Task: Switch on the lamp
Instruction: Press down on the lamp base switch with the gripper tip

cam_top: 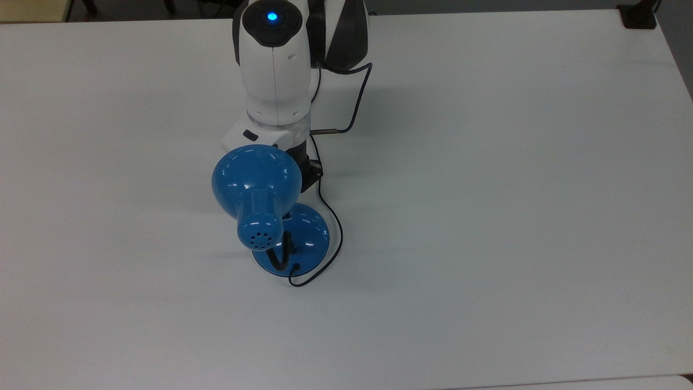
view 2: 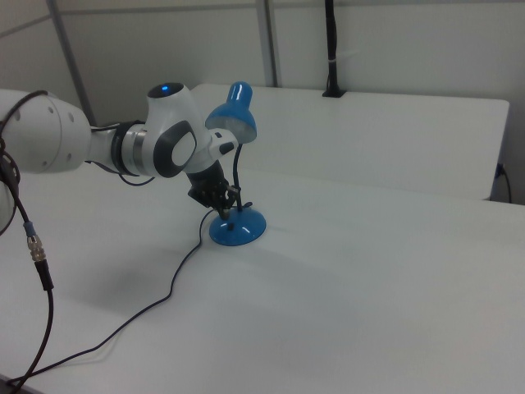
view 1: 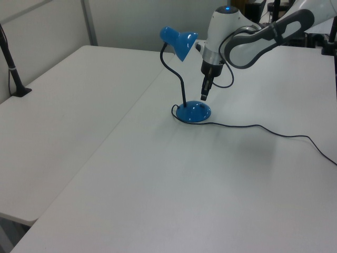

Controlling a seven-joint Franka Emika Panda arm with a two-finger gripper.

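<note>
The blue lamp stands on the white table, its bell shade (cam_top: pixel 255 176) tilted over its round base (cam_top: pixel 309 232); no glow shows from it. In the left view the shade (view 1: pixel 180 42) sits on the black gooseneck (view 1: pixel 179 79) above the base (view 1: pixel 194 111). My gripper (view 1: pixel 203 96) points down, shut with nothing in it, its tips just above the base's top on the left view's right. The right view has the gripper (view 2: pixel 227 210) right over the base (view 2: pixel 239 228), below the shade (view 2: pixel 234 111). From above, the shade covers most of the hand.
The lamp's thin black cord (view 1: pixel 253 126) runs off across the table (cam_top: pixel 487 216) from the base. My arm's own cable (view 2: pixel 33 246) hangs at the right view's left. A black post (view 1: pixel 13 74) stands at the left view's left table edge, another (view 2: pixel 330 49) at the back in the right view.
</note>
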